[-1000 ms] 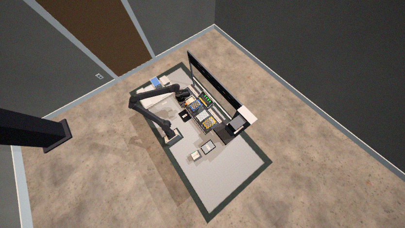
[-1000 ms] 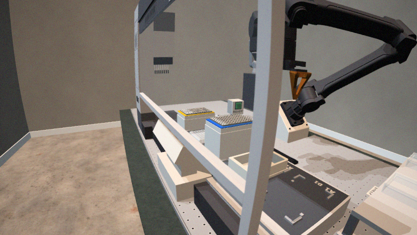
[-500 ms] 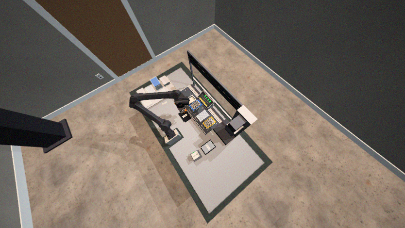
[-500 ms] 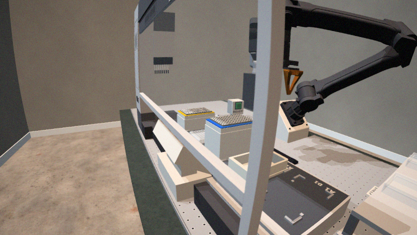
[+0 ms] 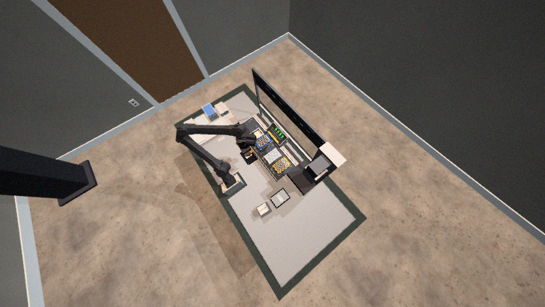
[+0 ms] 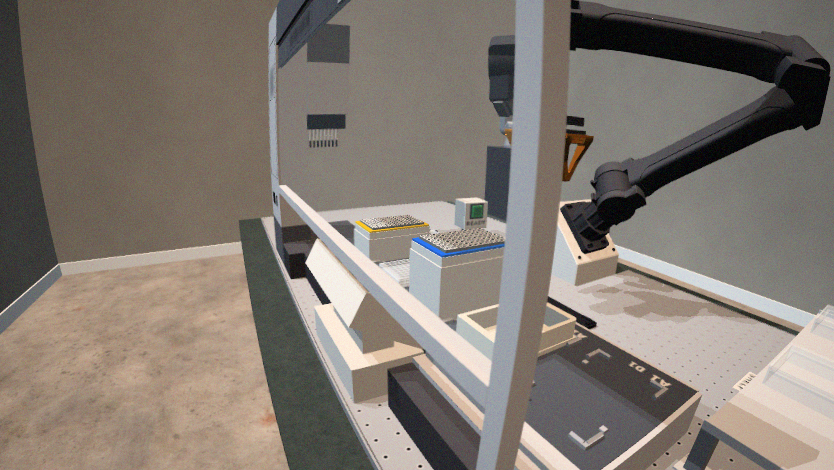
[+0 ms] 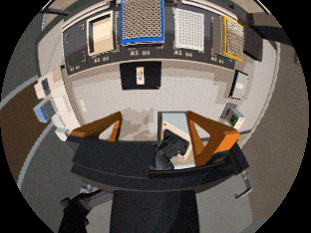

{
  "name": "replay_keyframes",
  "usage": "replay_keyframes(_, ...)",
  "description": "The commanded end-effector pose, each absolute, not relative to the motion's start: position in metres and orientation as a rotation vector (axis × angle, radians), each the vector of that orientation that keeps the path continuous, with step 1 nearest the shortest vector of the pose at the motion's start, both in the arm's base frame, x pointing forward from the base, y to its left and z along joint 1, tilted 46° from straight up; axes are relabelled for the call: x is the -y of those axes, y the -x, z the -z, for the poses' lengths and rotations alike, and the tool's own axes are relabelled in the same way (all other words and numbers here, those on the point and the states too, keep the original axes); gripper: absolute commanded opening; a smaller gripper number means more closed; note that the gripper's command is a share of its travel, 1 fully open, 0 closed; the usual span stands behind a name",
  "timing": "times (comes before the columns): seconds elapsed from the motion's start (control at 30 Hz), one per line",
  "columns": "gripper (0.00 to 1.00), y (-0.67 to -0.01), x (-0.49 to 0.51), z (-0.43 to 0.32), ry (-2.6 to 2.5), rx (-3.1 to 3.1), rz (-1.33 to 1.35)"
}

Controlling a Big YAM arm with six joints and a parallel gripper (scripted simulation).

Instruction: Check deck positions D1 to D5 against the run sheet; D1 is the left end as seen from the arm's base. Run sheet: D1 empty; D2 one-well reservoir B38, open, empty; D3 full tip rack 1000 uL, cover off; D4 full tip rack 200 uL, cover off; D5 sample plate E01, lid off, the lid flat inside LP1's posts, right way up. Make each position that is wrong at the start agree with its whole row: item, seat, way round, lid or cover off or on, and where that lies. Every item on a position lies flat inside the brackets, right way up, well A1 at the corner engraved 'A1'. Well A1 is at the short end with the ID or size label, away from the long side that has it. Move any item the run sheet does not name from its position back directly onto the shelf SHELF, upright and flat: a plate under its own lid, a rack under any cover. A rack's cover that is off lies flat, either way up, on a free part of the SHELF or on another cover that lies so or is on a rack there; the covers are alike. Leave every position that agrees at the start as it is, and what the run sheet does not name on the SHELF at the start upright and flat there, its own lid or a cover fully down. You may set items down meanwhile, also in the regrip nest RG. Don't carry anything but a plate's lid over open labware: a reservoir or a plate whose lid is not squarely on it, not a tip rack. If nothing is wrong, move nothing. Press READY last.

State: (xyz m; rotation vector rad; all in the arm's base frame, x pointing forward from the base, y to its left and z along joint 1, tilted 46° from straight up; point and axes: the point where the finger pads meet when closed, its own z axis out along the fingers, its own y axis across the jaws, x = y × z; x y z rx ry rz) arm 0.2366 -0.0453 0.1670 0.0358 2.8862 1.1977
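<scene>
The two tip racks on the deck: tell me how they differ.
The blue-rimmed tip rack stands taller than the yellow-rimmed tip rack. The blue-rimmed one sits next to the reservoir; the yellow-rimmed one sits farther along, past the white plate. Both are uncovered, tips showing.

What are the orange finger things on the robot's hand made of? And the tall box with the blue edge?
The gripper is open and holds nothing. Its orange fingers look like matte plastic: flat colour, no shine, open triangular frames. The blue-rimmed tip rack looks like pale, dull plastic, with a grey top full of small holes. From looks alone that is only a guess.
</scene>
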Motion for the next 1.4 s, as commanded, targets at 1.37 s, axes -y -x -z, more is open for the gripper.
replay_keyframes(1.37,1.00,-0.252,0.178,-0.060,-0.002,-2.860,-1.118)
